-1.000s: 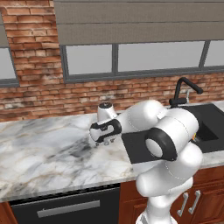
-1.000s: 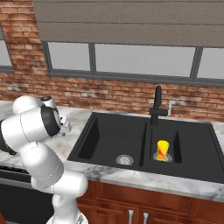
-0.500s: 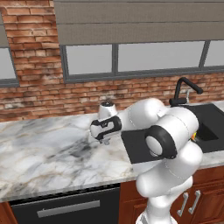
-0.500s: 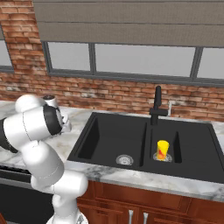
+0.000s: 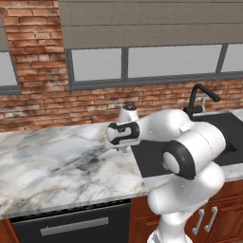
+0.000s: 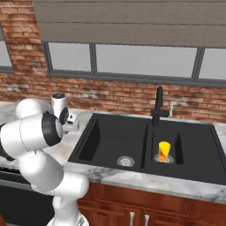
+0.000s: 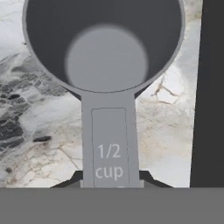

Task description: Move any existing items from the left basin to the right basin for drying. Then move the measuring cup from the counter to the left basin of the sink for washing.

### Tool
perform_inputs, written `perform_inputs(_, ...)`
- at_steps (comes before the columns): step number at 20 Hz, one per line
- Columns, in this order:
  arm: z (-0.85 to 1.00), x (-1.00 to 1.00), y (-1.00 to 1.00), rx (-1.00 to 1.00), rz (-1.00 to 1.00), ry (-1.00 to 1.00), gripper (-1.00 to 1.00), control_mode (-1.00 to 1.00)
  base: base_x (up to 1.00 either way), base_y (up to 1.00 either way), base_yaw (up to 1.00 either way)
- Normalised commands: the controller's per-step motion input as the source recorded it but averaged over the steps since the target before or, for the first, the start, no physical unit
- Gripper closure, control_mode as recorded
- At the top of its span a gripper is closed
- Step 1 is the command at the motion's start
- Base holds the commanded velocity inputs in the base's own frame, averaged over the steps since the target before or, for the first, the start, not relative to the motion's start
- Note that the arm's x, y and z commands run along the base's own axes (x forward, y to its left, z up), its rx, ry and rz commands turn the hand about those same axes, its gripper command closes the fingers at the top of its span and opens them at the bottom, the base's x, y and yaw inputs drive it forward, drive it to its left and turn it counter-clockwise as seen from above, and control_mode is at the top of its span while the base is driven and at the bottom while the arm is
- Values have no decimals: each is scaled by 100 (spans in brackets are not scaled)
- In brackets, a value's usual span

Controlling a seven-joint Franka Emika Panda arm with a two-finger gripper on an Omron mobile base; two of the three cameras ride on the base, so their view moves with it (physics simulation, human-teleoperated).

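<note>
Hand view shows the gripper (image 7: 110,184) tips on both sides of the measuring cup (image 7: 105,57) handle marked "1/2 cup"; grip unclear. Right base view alone shows a yellow object (image 6: 164,151) in the right basin (image 6: 187,152).

The one readable marking is on the measuring cup (image 7: 105,57), seen in the hand view. Its flat handle carries a framed rectangular panel, and inside that panel stand two lines of pale lettering: "1/2" above, "cup" below. The lettering sits on the lower part of the handle, toward the bottom edge of that view, reading upright with the bowl of the cup above it. The cup's round inside shows no scale marks or numbers. In the two base views nothing can be read: the sink (image 6: 132,132), the tap, the small yellow-orange object (image 6: 164,151) and the cabinet fronts carry no legible text.
</note>
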Motion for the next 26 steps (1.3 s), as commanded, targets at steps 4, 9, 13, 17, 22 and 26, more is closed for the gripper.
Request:
perform_inputs(4, 32, -16, -84, 0, -1, -16, 100, -100, 0, 0, 0)
perform_inputs(9, 26, -27, -97, 0, 0, -13, 100, -100, 0, 0, 0)
perform_inputs(13, 13, -27, -100, 0, -1, -6, 100, -100, 0, 0, 0)
perform_inputs(17, 0, -4, -96, 3, -2, 0, 100, -100, 0, 0, 0)
perform_inputs(22, 0, 8, -66, 1, -5, 0, 100, -100, 0, 0, 0)
perform_inputs(26, -7, 37, -27, 0, -11, 4, 100, -100, 0, 0, 0)
